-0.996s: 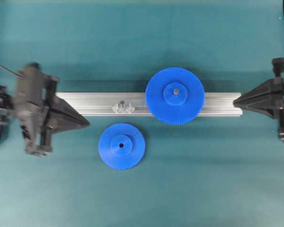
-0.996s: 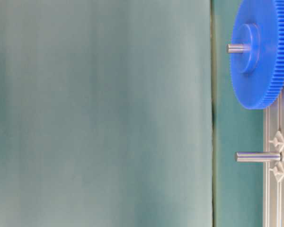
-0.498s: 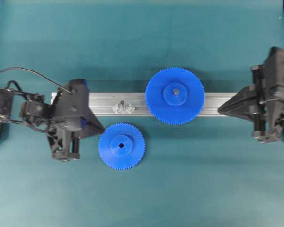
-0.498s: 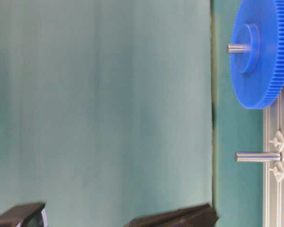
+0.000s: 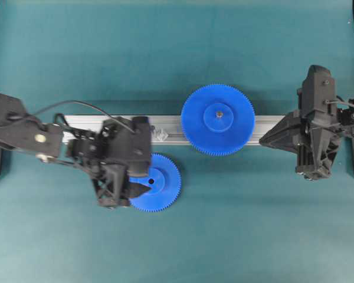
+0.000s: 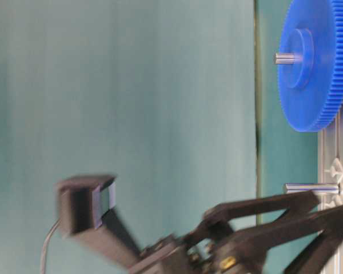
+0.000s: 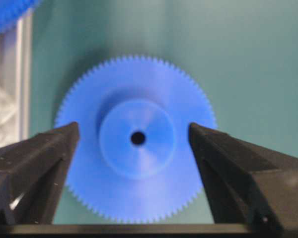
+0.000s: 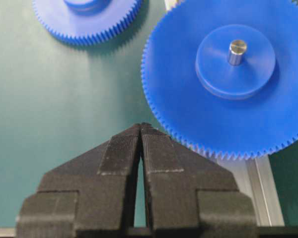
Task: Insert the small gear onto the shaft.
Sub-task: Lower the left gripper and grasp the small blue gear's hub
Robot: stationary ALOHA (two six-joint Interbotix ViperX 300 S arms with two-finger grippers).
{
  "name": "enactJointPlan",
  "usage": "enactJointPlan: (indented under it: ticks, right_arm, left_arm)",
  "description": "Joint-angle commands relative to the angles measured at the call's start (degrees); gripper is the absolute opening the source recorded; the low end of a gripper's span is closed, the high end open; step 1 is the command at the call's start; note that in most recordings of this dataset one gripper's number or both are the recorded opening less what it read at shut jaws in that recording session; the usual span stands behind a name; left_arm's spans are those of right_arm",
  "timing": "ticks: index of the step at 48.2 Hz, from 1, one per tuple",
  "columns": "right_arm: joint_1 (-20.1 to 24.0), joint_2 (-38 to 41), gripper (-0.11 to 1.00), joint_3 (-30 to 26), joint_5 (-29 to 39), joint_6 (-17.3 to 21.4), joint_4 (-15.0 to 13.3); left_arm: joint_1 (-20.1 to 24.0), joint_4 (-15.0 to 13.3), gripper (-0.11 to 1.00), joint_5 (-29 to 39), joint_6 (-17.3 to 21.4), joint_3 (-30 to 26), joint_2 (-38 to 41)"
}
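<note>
A: Fingers (image 7: pixel 39 163) of the left gripper (image 7: pixel 134 144) stand apart either side of the small blue toothed plastic gear (image 7: pixel 137 138), flat on the mat at frame centre. Why?

B: Likely to grip its raised hub. The thin grey metal shaft (image 6: pixel 311 188), lower right, stands bare; the right gripper (image 8: pixel 140 131), pads together, waits beside the wider blue gear (image 8: pixel 228 74).

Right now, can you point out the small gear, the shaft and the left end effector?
small gear (image 7: pixel 137 138): left wrist view, on its raised hub.
shaft (image 6: pixel 310 188): table-level view, middle of the bare metal pin.
left end effector (image 7: pixel 133 136): left wrist view, midway between its open fingertips.
</note>
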Motion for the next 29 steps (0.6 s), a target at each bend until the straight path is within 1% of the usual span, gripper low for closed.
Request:
enactJointPlan:
  ticks: [1,10,29]
  right_arm:
    - [0.09,-0.18,0.08,-1.32,-0.79,0.44,0.09]
    - [0.0,-0.09,0.08,-1.32,-0.88,0.35,0.0]
    - [0.0,-0.09,0.08,-1.05,-2.64,0.44,0.0]
  left_arm:
    - [-0.35,0.09,0.92,0.79,0.26,-2.81,1.67]
    - [-0.35,0.09,0.92,3.78,0.53,-5.36,4.92]
    - [-0.35,0.09,0.93,6.94,0.44,-5.63,7.03]
